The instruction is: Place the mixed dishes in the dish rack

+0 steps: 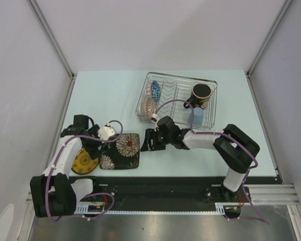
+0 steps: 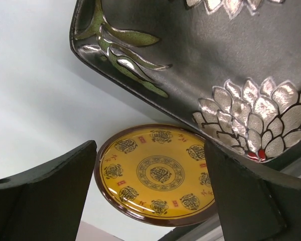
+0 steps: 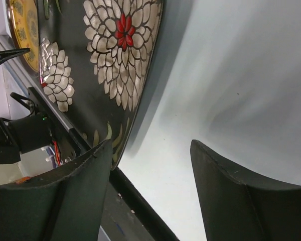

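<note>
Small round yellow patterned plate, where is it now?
Top view: the small round yellow patterned plate lies on the table at near left, just left of the black square floral plate, partly under the left arm.

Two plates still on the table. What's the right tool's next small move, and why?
Probably ease the right tool toward the black plate until its rim sits between the fingers, then close. The tool is open and low beside the plate, but the wrist view shows mostly bare table in the gap.

The pale blue table (image 1: 110, 95) bears the dish rack (image 1: 171, 93), the black square floral plate (image 1: 121, 150) and the yellow plate (image 1: 84, 162)
</note>
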Available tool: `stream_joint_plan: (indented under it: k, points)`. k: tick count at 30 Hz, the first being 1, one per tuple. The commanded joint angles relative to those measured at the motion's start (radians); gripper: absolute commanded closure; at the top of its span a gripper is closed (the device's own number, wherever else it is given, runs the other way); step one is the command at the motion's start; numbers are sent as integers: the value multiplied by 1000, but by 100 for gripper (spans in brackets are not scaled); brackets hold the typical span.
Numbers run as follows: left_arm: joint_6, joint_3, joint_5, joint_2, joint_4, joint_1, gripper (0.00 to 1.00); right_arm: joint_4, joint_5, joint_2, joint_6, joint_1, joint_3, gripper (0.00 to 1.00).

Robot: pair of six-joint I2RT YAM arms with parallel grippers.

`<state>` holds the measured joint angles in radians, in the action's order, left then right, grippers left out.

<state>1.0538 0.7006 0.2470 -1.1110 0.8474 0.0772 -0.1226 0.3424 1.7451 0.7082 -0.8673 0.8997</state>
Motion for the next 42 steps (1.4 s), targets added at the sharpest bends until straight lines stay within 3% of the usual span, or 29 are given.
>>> stream_joint_plan:
  k: [1, 21, 30, 36, 39, 42]
  points:
    - [84, -12, -2, 17, -54, 12, 7, -104, 24, 33, 0, -13, 7, 34]
    - [86, -64, 21, -55, -146, -7, 6, -176, 20, 133, 11, -53, 41, 37]
    - [-49, -55, 49, -64, -195, -189, 6, -198, 21, 146, 23, -55, 57, 39]
    - [-80, -42, 35, -78, -212, -220, 6, -187, 15, 154, 20, -55, 64, 41]
    - [-72, -55, 26, -64, -212, -220, 6, -186, 14, 162, 23, -55, 64, 50]
    - [-77, -67, 29, -49, -220, -220, 5, -196, 20, 174, 31, -55, 64, 66]
